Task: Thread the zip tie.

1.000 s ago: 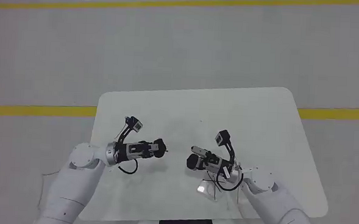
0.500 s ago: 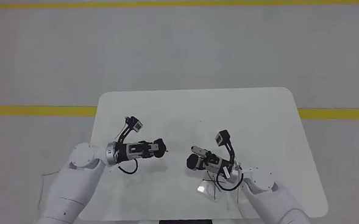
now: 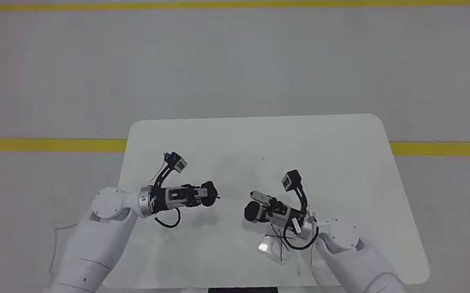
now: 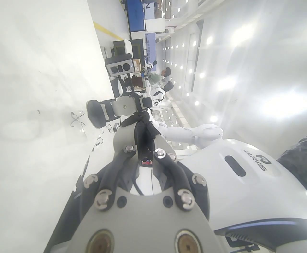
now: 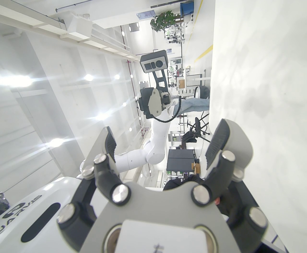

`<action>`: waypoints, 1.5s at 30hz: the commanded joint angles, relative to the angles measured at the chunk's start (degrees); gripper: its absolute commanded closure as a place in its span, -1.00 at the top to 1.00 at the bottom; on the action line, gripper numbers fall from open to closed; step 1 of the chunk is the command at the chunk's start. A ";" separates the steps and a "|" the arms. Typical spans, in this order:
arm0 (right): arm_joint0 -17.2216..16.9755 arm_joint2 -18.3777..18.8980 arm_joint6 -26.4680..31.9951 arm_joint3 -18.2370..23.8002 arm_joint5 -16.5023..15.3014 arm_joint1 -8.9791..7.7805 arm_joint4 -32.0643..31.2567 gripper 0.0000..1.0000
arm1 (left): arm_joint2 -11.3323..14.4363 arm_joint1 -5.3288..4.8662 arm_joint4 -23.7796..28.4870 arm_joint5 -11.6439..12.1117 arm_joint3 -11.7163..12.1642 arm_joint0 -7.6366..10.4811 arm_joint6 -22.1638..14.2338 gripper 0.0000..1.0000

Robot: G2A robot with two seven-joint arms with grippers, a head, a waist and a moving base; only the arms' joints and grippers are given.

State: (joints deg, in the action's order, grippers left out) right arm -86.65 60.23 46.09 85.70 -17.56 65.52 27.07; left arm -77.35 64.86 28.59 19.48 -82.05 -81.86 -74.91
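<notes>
Nothing is seen changed since earlier: the left end effector [image 3: 211,195] is held together and the right end effector [image 3: 250,210] apart, over the counter [image 3: 338,152].

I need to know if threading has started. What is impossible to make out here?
1. Whether the left claw holds anything: in the left wrist view it is shut and its own tip covers the gap; in the top view it is too small.
2. The zip ties on the table: in the top view they are too thin to count or to find a head; in the left wrist view they are hazy.
</notes>
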 commanded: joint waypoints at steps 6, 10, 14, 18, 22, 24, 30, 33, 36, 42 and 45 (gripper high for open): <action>0.00 0.00 0.00 0.00 0.00 0.00 0.00 1.00 | 0.00 0.00 0.00 0.00 0.00 0.00 0.00 -1.00; -0.27 0.33 -3.15 -0.07 0.26 0.02 -1.38 1.00 | 0.00 0.00 0.00 0.00 0.00 0.00 0.00 -1.00; -2.73 1.57 -7.67 3.12 -0.47 -0.44 -7.27 1.00 | 0.00 0.00 0.00 0.00 0.00 0.00 0.00 -1.00; -7.17 4.22 -11.90 8.39 -0.11 -1.38 -15.26 1.00 | 0.00 0.00 0.00 0.00 0.00 0.00 0.00 -1.00; -13.12 6.63 -16.64 16.39 3.63 -2.43 -27.24 1.00 | 0.00 0.00 0.00 0.00 0.00 0.00 0.00 -1.00; -15.65 7.19 -18.46 19.86 5.59 -2.78 -32.14 1.00 | 0.00 0.00 0.00 0.00 0.00 0.00 0.00 -1.00; -21.11 6.54 -22.98 27.26 9.82 -3.49 -49.34 1.00 | 0.00 0.00 0.00 0.00 0.00 0.00 0.00 -1.00; -21.41 5.39 -24.31 27.82 10.43 -3.37 -51.13 1.00 | 0.00 0.00 0.00 0.00 0.00 0.00 0.00 -1.00; -21.41 5.39 -24.31 27.82 10.43 -3.37 -51.13 1.00 | 0.00 0.00 0.00 0.00 0.00 0.00 0.00 -1.00; -21.30 5.95 -24.61 29.39 12.22 -3.53 -54.41 1.00 | 0.00 0.00 0.00 0.00 0.00 0.00 0.00 -1.00; -22.51 7.64 -22.60 32.20 14.27 -4.06 -58.97 1.00 | 0.00 0.00 0.00 0.00 0.00 0.00 0.00 -1.00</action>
State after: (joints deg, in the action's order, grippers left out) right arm -108.60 67.20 22.62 116.74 -4.20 61.68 -29.69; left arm -77.35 64.86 28.59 19.48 -82.05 -81.86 -74.91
